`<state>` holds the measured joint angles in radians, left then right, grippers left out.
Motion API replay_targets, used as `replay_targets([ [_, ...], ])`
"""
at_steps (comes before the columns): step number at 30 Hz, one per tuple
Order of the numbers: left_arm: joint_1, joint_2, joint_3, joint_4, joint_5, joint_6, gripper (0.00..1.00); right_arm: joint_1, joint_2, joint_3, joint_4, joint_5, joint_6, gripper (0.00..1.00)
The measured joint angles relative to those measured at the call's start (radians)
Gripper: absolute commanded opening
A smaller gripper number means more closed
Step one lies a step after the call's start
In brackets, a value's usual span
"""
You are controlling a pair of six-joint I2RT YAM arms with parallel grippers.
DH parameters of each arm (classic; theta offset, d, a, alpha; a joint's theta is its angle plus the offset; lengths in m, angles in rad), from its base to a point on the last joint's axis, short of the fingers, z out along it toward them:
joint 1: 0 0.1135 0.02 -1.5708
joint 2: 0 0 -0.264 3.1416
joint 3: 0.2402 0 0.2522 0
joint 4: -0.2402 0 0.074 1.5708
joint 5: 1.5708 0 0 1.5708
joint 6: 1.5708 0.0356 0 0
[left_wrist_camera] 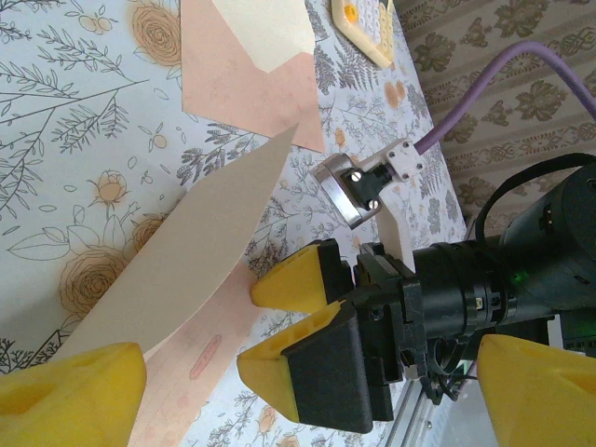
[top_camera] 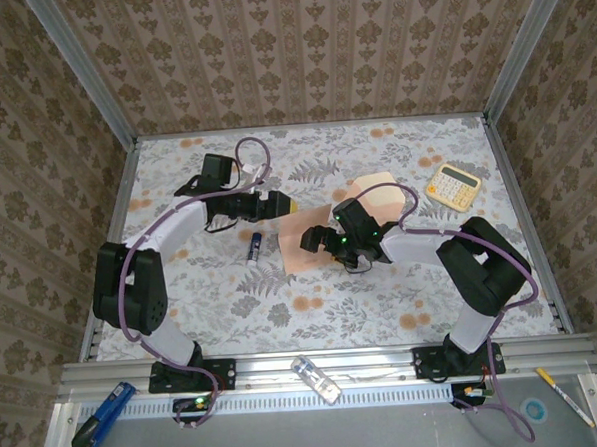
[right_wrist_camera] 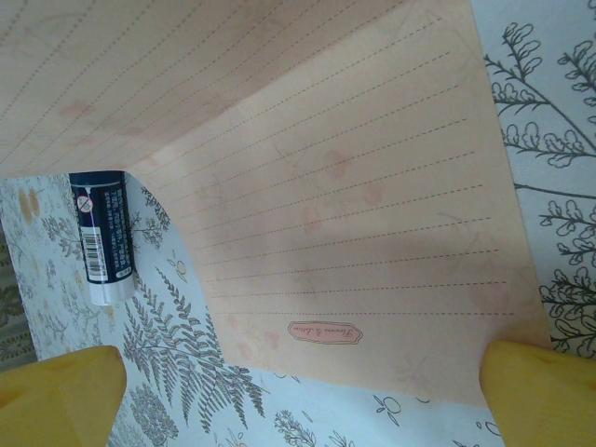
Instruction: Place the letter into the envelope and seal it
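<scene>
Top external view: left gripper (top_camera: 283, 204) and right gripper (top_camera: 310, 241), both with jaws apart, sit close together at the letter (top_camera: 294, 260); the envelope (top_camera: 382, 185) lies flat just beyond.

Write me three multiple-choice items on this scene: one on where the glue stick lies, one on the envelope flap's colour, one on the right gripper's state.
1. In the top view, the glue stick lies:
A) on the table, left of the letter
B) on top of the letter
C) on the table, right of the letter

2. The pointed flap of the envelope is:
A) dark blue
B) cream
C) green

3. The right gripper is:
A) shut on the glue stick
B) shut on the letter
C) open

Key: 1 A, the dark tube sits on the table beside the sheet's left edge; 2 B, the flap is paler than the salmon body; 3 C, its yellow fingertips stand wide apart with nothing clamped.
</scene>
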<state>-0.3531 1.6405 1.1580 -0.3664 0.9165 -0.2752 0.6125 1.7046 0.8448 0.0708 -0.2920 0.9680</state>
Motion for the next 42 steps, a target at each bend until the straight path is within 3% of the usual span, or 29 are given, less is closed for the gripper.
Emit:
replay_targets([
  [18, -0.008, 0.001, -0.004, 0.001, 0.023, 0.021, 0.92, 0.0, -0.001, 0.011, -0.026, 0.005, -0.012, 1.0],
  [29, -0.012, 0.001, 0.016, -0.101, 0.001, 0.1, 0.92, 0.0, 0.004, 0.038, -0.076, 0.022, -0.026, 1.0],
  [32, -0.012, 0.001, 0.034, -0.127, -0.043, 0.124, 0.93, 0.0, 0.005, 0.038, -0.076, 0.022, -0.026, 1.0],
  [36, -0.009, 0.008, 0.07, -0.171, -0.187, 0.143, 0.93, 0.0, 0.005, 0.038, -0.076, 0.022, -0.026, 1.0],
  [42, 0.007, 0.138, 0.201, -0.207, -0.385, 0.149, 0.94, 0.0, 0.005, 0.038, -0.075, 0.023, -0.026, 1.0],
])
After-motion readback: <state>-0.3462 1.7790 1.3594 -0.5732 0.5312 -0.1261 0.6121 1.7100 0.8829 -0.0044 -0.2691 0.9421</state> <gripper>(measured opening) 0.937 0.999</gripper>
